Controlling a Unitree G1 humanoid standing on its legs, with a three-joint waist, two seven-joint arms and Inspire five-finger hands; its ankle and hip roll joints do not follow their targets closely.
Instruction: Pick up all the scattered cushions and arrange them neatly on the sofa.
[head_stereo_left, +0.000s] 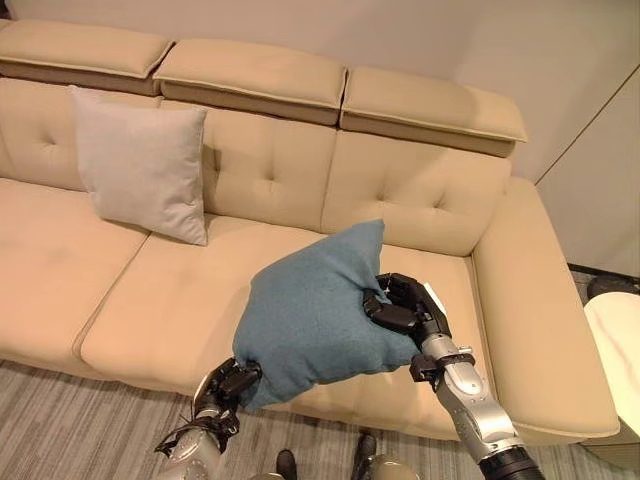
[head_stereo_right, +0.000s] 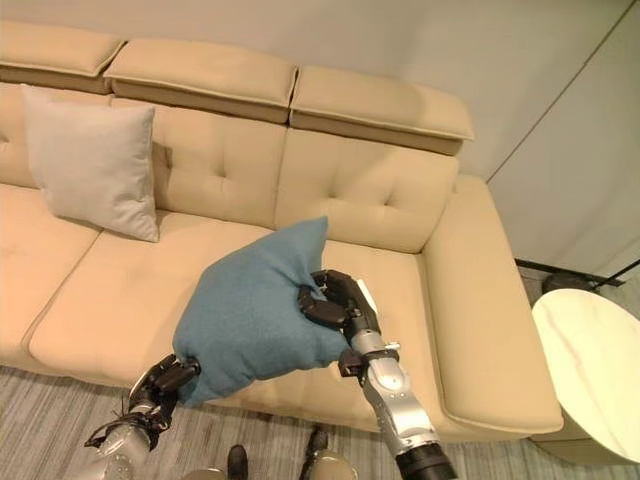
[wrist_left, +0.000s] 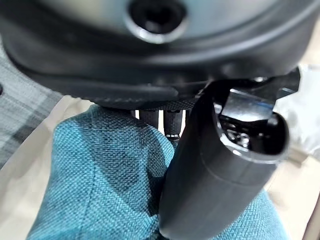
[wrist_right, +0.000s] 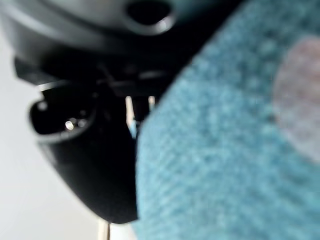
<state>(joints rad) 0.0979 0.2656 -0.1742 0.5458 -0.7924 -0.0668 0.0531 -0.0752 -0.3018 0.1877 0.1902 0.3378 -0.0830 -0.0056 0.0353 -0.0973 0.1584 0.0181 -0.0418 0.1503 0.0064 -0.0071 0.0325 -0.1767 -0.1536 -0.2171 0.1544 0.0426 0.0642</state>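
A teal cushion (head_stereo_left: 315, 310) hangs in the air just in front of the beige sofa's (head_stereo_left: 180, 300) middle seat. My left hand (head_stereo_left: 228, 385) is shut on its lower left corner, and the thumb (wrist_left: 220, 175) presses into the teal cloth (wrist_left: 105, 185). At the cushion's right edge my right hand (head_stereo_left: 405, 308) is curled round the fabric (wrist_right: 225, 150). A light grey cushion (head_stereo_left: 143, 165) leans upright against the sofa's backrest on the left.
The sofa's right armrest (head_stereo_left: 540, 300) runs toward me. A round white side table (head_stereo_right: 590, 360) stands beyond it at the right. Striped grey carpet (head_stereo_left: 80, 430) lies in front of the sofa.
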